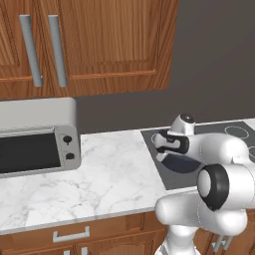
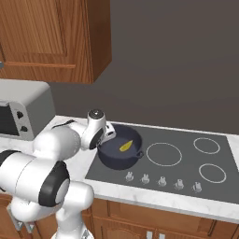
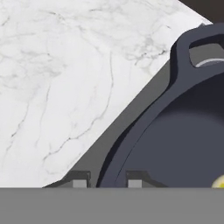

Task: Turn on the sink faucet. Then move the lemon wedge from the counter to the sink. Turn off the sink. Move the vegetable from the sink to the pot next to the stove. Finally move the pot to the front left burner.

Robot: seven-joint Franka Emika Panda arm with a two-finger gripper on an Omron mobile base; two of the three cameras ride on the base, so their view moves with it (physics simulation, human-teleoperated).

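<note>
The dark navy pot (image 2: 112, 156) stands on the left end of the stove (image 2: 186, 161), to the left of the ringed burners. A small yellow lemon wedge (image 2: 125, 146) lies inside it, and its yellow edge (image 3: 220, 181) peeks in at the hand view's lower right. My gripper (image 2: 106, 139) is at the pot's left rim. In the hand view my gripper (image 3: 107, 183) has one fingertip (image 3: 79, 182) outside the wall of the pot (image 3: 183, 144) and the other inside, open around the rim. From the left, the pot (image 1: 179, 163) lies partly behind my hand.
White marble counter (image 1: 109, 174) runs left of the stove to a silver toaster oven (image 1: 37, 142). Wooden wall cabinets (image 1: 99, 40) hang above. Several knobs (image 2: 161, 179) line the stove's front edge. Three pale burner rings (image 2: 164, 154) lie to the right of the pot.
</note>
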